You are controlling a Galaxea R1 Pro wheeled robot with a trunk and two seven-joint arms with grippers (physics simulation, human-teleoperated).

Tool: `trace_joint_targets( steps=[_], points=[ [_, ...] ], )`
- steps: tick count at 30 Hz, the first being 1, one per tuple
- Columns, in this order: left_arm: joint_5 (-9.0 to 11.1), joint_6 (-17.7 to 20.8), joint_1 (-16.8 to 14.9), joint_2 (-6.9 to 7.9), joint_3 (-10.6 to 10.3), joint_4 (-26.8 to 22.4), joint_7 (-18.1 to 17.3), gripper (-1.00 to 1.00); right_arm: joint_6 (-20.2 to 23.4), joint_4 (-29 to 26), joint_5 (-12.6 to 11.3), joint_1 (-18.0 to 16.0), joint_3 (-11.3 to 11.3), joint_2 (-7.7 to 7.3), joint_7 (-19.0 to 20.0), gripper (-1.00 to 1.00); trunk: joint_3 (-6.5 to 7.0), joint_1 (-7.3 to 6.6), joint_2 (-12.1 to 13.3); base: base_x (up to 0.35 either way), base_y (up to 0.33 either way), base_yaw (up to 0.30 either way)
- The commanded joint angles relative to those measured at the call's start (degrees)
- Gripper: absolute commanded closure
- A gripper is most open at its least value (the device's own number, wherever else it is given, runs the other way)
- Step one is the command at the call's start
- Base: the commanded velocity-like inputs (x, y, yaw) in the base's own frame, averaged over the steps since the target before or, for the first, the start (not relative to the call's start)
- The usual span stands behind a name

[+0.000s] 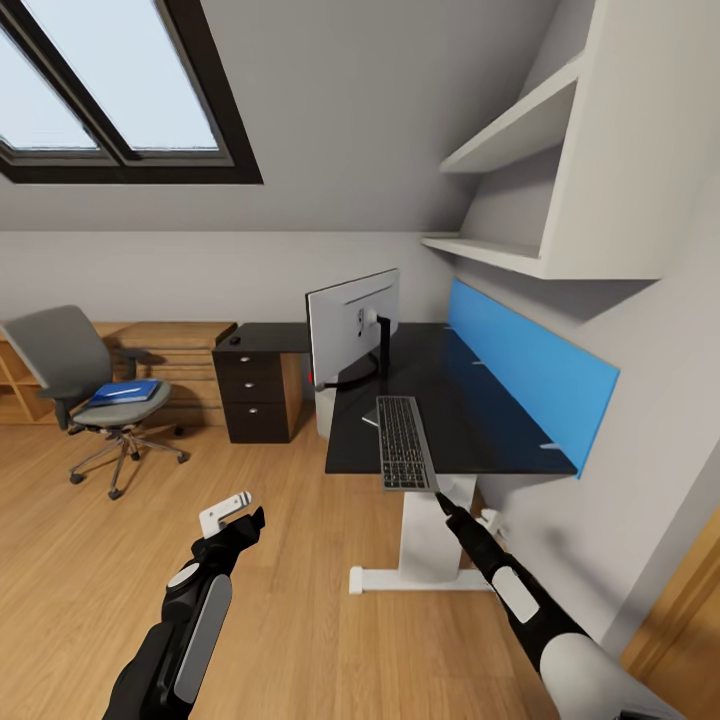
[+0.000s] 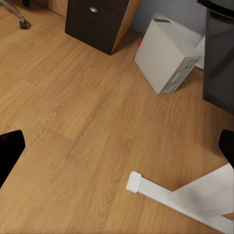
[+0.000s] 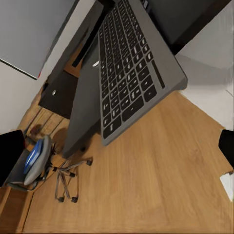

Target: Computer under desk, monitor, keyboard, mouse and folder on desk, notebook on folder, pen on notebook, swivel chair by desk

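Fingers of the right gripper spread open just below the slim silver-grey, dark-keyed keyboard overhanging the black desk's front edge; left gripper open over floor.

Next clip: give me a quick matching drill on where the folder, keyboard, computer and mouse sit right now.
Things:
1. folder
2. keyboard
3. computer
4. mouse

Places:
A. on the floor beside the drawer unit
B. on the swivel chair seat
C. on the desk, its near end past the front edge
D. on the desktop above the drawers

Pairs: 1-B, 2-C, 3-A, 4-D
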Motion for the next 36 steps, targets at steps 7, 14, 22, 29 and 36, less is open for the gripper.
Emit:
trace_joint_targets(
  steps=[7, 14, 22, 29, 36],
  points=[
    [0.66, 0.19, -0.04, -0.03, 0.04, -0.08, 0.27, -1.00, 4.10, 3.03, -6.37, -0.05, -0.63, -1.12, 13.82, -1.00, -1.32, 1.54, -2.86, 0.000, 0.000, 0.000],
    [0.69, 0.26, -0.04, -0.03, -0.02, -0.08, 0.27, -1.00, 6.14, 3.22, -7.88, -0.05, -0.67, -1.50, 16.78, -1.00, -2.58, 3.08, -5.67, 0.000, 0.000, 0.000],
    [0.69, 0.28, -0.04, -0.03, 0.01, -0.08, 0.27, -1.00, 5.99, 3.02, -7.75, -0.05, -0.57, -1.43, 16.80, -1.00, -4.02, 4.84, -8.88, 0.000, 0.000, 0.000],
    [0.70, 0.28, -0.04, -0.03, 0.01, -0.08, 0.27, -1.00, 5.98, 3.07, -7.72, -0.05, -0.58, -1.46, 17.01, -1.00, -5.27, 6.38, -11.68, 0.000, 0.000, 0.000],
    [0.62, 0.27, -0.04, 0.01, 0.03, -0.08, 0.27, -1.00, 5.97, 3.17, -7.71, -0.05, -0.58, -1.47, 16.91, -1.00, -6.53, 7.91, -14.49, 0.000, 0.000, 0.000]
  ],
)
